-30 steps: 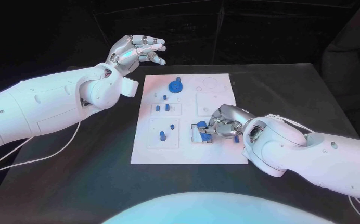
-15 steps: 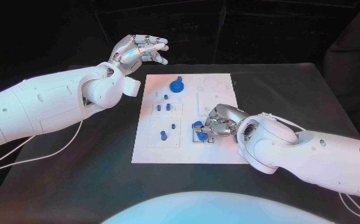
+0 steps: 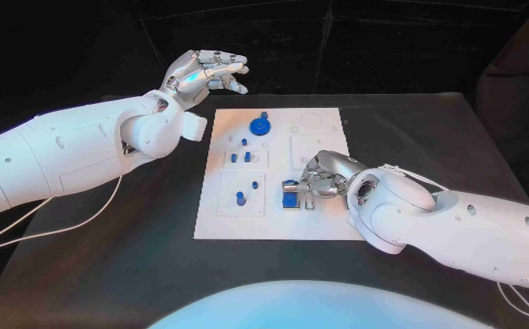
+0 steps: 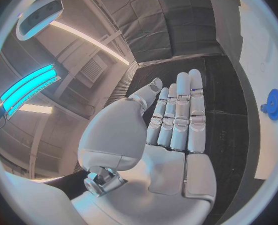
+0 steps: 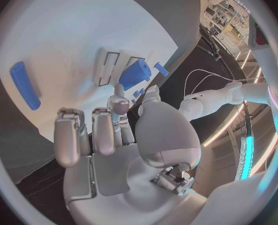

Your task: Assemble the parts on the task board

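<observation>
The right hand (image 3: 321,178) is held over the board (image 3: 276,222), fingers curled beside a blue part (image 3: 290,195) near its right edge; whether it grips the part, I cannot tell. The left hand (image 3: 202,74) hangs above the table beyond the board's far left corner, holding nothing, fingers straight and close together.

One white task board (image 3: 276,222), roughly seven blue parts (image 3: 260,125) on it, two hands (image 3: 205,75).
</observation>
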Robot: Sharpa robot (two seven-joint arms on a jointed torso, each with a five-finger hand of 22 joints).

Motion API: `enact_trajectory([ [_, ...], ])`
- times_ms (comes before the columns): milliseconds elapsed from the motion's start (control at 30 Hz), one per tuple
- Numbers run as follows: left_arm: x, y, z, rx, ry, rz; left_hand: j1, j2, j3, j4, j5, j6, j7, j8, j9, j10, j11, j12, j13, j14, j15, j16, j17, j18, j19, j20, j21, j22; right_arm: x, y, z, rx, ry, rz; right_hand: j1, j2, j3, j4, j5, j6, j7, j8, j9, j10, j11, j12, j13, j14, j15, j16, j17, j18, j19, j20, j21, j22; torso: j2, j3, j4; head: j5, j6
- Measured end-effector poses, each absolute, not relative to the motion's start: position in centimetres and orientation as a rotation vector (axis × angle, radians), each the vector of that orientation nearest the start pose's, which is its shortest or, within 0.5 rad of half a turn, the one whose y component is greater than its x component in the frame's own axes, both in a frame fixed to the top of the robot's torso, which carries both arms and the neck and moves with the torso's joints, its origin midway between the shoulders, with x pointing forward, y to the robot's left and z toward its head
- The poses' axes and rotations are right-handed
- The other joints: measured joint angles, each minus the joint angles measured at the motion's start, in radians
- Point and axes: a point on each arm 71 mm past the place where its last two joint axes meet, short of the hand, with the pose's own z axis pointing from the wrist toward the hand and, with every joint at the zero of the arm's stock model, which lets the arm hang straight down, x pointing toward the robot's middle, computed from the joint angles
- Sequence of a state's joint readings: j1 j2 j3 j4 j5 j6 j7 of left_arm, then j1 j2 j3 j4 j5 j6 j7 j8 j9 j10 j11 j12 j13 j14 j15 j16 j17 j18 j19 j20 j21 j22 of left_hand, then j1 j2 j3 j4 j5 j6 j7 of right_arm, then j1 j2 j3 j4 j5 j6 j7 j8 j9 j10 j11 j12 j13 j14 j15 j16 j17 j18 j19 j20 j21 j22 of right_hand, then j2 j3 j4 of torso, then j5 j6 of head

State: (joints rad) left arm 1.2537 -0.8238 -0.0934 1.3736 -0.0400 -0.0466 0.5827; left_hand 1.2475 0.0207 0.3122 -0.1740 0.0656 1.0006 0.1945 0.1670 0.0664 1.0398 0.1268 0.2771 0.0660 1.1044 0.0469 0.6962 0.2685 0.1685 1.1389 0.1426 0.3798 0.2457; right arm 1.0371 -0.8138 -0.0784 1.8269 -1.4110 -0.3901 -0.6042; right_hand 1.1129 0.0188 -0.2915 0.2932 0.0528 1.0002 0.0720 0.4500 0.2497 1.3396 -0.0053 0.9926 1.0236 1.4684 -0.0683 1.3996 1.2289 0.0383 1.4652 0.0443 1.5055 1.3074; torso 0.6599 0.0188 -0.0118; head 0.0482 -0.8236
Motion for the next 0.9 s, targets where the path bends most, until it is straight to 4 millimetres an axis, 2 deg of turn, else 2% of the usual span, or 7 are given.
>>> enact_trajectory([
  [100,51.21,23.35,-16.43,-0.896,1.335,-1.757,0.000,0.000,0.000,0.000,0.000,0.000,0.000,0.000,0.000,0.000,0.000,0.000,0.000,0.000,0.000,0.000,0.000,0.000,0.002,-0.002,0.000,0.000,38.48,-13.17,-24.46,0.141,1.961,0.581,0.040,-0.008,0.016,-0.016,0.019,-0.003,-0.003,0.006,0.006,0.000,0.000,-0.002,-0.001,0.000,0.000,0.000,0.000,0.000,0.000,0.000,0.000,0.000,0.000,0.0001,0.0000,0.000,0.000],
  [233,51.20,23.40,-16.43,-0.896,1.335,-1.756,0.000,0.000,0.000,0.000,0.000,0.000,0.000,0.000,0.000,0.000,0.000,0.000,0.000,0.000,0.000,0.000,0.000,0.000,0.002,-0.002,0.000,0.000,38.28,-13.12,-24.34,0.130,1.961,0.588,0.129,-0.012,0.033,-0.061,0.067,-0.003,-0.003,0.014,0.016,0.000,0.000,-0.007,0.000,0.000,0.000,0.000,0.003,0.000,0.000,0.000,0.000,0.000,0.000,0.0006,0.0000,0.001,-0.001],
  [333,51.20,23.42,-16.43,-0.896,1.335,-1.756,0.000,0.000,0.000,0.000,0.000,0.000,0.000,0.000,0.000,0.000,0.000,0.000,0.000,0.000,0.000,0.000,0.000,0.000,0.002,-0.002,0.000,0.000,38.08,-12.94,-24.22,0.114,1.962,0.599,0.174,-0.014,0.038,-0.092,0.081,-0.003,-0.003,0.020,0.021,0.000,0.000,-0.007,0.001,0.000,0.000,0.000,0.005,0.000,0.000,0.000,0.000,0.000,0.000,0.0011,-0.0006,0.001,-0.003],
  [467,51.20,23.43,-16.43,-0.896,1.335,-1.756,0.000,0.000,0.000,0.000,0.000,0.000,0.000,0.000,0.000,0.000,0.000,0.000,0.000,0.000,0.000,0.000,0.000,0.000,0.002,-0.002,0.000,0.000,37.91,-12.82,-24.12,0.094,1.964,0.609,0.190,-0.016,0.039,-0.108,0.081,-0.003,-0.003,0.023,0.026,0.000,0.000,-0.007,0.006,0.000,0.000,0.000,0.008,0.000,0.000,0.000,0.000,0.000,0.000,0.0010,-0.0007,0.001,-0.005],
  [667,51.21,23.46,-16.43,-0.896,1.335,-1.755,0.000,0.000,0.000,0.000,0.000,0.000,0.000,0.000,0.000,0.000,0.000,0.000,0.000,0.000,0.000,0.000,0.000,0.000,0.002,-0.002,0.000,0.000,37.86,-12.72,-24.06,0.071,1.962,0.614,0.197,-0.015,0.037,-0.112,0.081,-0.003,-0.003,0.025,0.027,0.000,0.000,-0.007,0.010,0.000,0.000,0.000,0.010,0.000,0.000,0.000,0.000,0.000,0.000,0.0006,-0.0007,0.002,-0.006],
  [900,51.22,23.48,-16.44,-0.896,1.334,-1.755,0.000,0.000,0.000,0.000,0.000,0.000,0.000,0.000,0.000,0.000,0.000,0.000,0.000,0.000,0.000,0.000,0.000,0.000,0.002,-0.002,0.000,0.000,38.34,-13.09,-24.29,0.061,1.957,0.587,0.211,-0.003,0.043,-0.117,0.088,-0.003,-0.003,0.031,0.033,0.006,-0.006,-0.007,0.017,0.000,0.000,0.000,0.013,0.000,0.000,0.000,0.000,0.000,0.001,0.0003,-0.0001,0.000,-0.006],
])
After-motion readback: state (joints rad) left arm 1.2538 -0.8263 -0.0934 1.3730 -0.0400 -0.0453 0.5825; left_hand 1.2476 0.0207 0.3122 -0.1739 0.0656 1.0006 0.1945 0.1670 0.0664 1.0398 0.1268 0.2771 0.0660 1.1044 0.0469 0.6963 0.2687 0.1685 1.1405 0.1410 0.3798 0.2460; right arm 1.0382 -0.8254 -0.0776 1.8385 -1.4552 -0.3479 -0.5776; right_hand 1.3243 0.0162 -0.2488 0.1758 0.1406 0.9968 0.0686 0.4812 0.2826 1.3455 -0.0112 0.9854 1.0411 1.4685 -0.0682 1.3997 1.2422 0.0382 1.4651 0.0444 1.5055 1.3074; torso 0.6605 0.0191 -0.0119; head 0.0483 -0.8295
